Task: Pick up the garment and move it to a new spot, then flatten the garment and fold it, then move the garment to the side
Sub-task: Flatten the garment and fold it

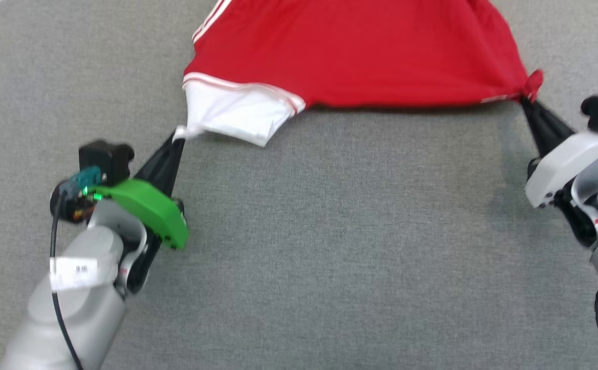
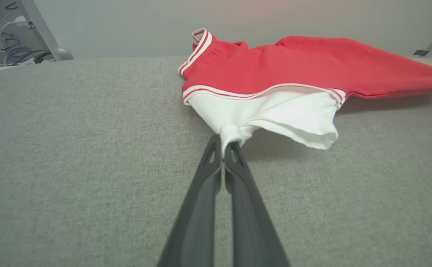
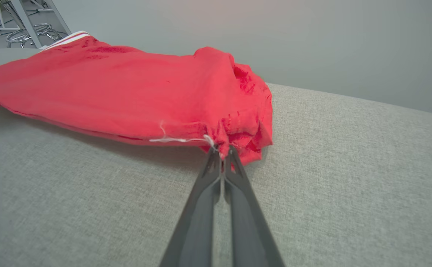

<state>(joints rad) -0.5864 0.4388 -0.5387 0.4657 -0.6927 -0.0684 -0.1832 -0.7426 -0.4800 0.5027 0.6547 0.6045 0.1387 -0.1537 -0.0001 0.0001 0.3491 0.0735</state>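
The garment (image 1: 360,56), a red T-shirt with a white sleeve and striped trim, hangs stretched between my two grippers just above the grey cloth surface (image 1: 330,246). My left gripper (image 1: 180,134) is shut on the tip of the white sleeve (image 2: 271,115), as the left wrist view shows at the left gripper (image 2: 224,142). My right gripper (image 1: 525,98) is shut on a bunched red corner of the garment (image 3: 164,96), pinched at the right gripper (image 3: 221,151). The garment's far part runs past the head view's top edge.
The grey padded surface (image 2: 71,155) spreads all around and below the garment. Beyond its far edge, cables and a metal stand (image 2: 34,33) show in the left wrist view, and chrome stool legs (image 3: 26,31) in the right wrist view.
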